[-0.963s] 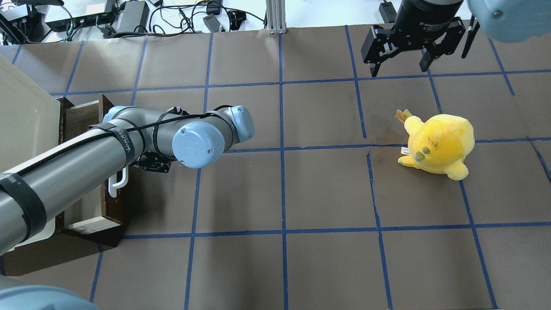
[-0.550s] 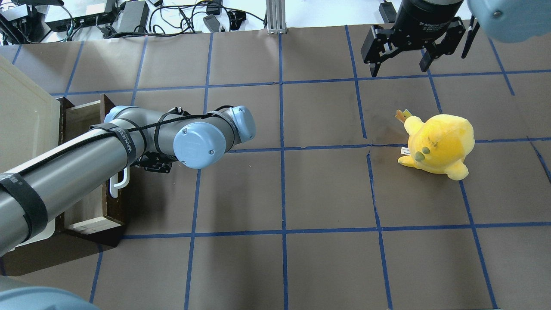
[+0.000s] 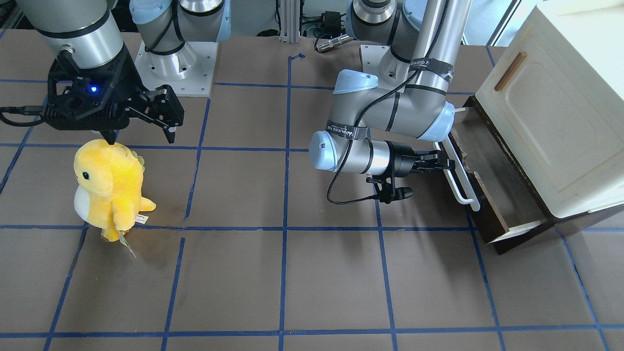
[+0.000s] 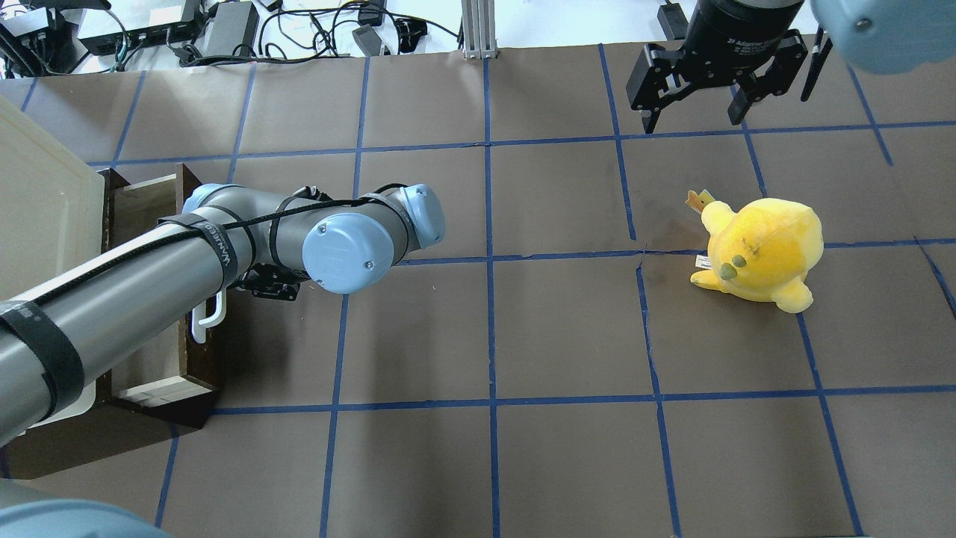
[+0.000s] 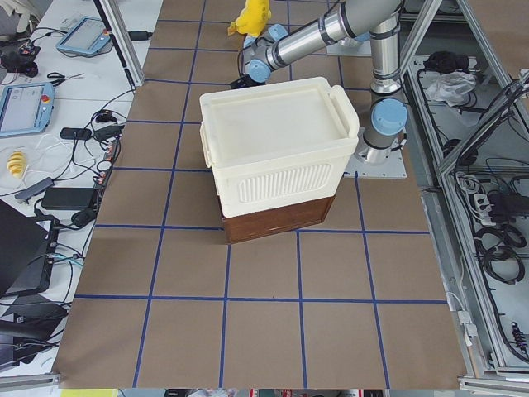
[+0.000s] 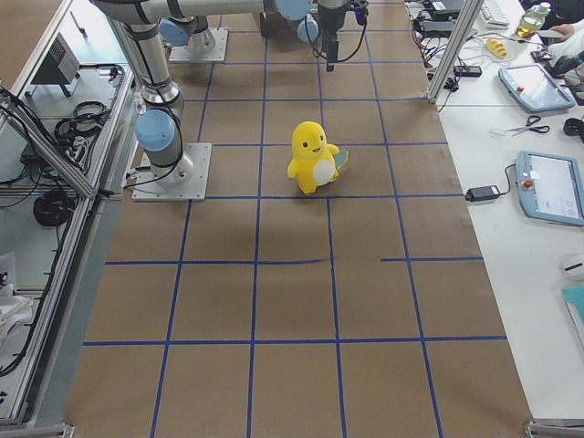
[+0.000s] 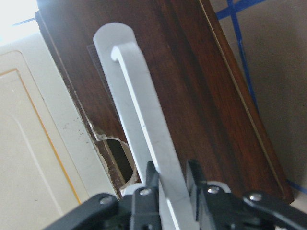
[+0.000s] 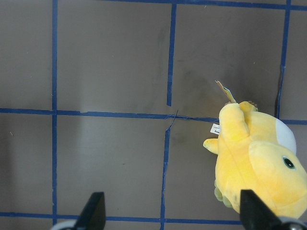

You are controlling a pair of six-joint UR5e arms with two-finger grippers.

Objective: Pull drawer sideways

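Observation:
The dark brown drawer (image 3: 487, 204) stands partly pulled out from under the cream cabinet (image 3: 551, 122), with its pale inside showing in the overhead view (image 4: 149, 202). My left gripper (image 3: 446, 163) is shut on the drawer's long white bar handle (image 3: 460, 178). The left wrist view shows both fingers (image 7: 152, 177) pinching the handle (image 7: 139, 115) in front of the drawer's dark front (image 7: 192, 86). In the overhead view the arm hides most of that gripper (image 4: 265, 282). My right gripper (image 4: 691, 123) is open and empty, hanging above the table far from the drawer.
A yellow plush toy (image 3: 109, 187) stands on the brown mat just below the right gripper (image 3: 141, 136), and also shows in the right wrist view (image 8: 256, 163). The cream cabinet door has a small brown handle (image 3: 509, 71). Cables and boxes (image 4: 224, 30) lie beyond the mat's far edge.
My left arm has shifted slightly to the right with the handle in its grip, and the drawer has come out a touch further. The right arm and the plush have not moved.

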